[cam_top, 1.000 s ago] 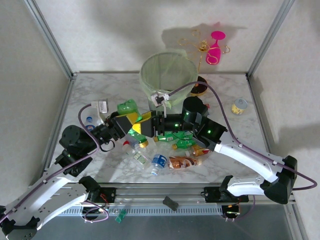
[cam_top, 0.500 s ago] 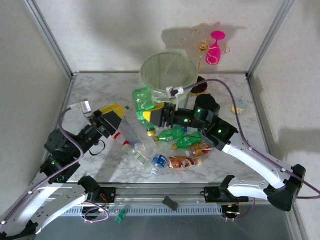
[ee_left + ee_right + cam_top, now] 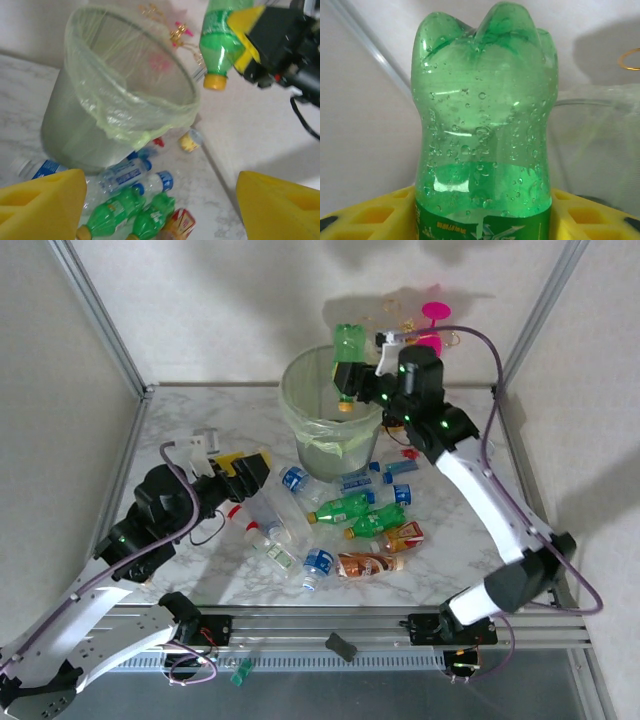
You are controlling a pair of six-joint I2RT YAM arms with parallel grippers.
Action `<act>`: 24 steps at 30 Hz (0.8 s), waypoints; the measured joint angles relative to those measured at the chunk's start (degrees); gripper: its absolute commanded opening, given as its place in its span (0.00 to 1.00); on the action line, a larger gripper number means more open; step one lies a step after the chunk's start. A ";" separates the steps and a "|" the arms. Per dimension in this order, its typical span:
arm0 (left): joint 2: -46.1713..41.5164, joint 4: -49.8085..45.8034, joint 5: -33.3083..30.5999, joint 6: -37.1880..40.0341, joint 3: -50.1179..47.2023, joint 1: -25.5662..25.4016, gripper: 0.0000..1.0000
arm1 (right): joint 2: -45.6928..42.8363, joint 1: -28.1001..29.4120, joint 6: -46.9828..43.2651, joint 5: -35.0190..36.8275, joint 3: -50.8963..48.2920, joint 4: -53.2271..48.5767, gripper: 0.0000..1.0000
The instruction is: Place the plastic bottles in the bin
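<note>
Right claw [image 3: 350, 375], high over the bottle pile [image 3: 362, 522] on the worktop [image 3: 250, 580] a second ago, now stands above the bin [image 3: 300, 420], with a green bottle [image 3: 348, 343] clamped in it and hanging cap-down over the rim. Left claw [image 3: 245, 470] still sits over the left edge of the pile, jaws apart.

Bright, even overhead light is recorded in the top view, with soft shadows thrown on the back wall [image 3: 250, 300]. The left wrist view is slightly blurred, nearest corners defocused. Small glints are noted on the droplet-covered green bottle [image 3: 482, 125].
</note>
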 measured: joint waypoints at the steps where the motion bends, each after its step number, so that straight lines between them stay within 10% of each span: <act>1: -0.04 -0.44 0.00 0.02 -0.26 0.00 0.78 | 2.47 -0.26 -1.09 1.49 1.73 -1.14 0.56; 24: -2.19 -2.64 -2.71 0.09 -5.55 -0.11 0.78 | 36.98 0.46 -10.69 11.89 31.41 -25.94 0.61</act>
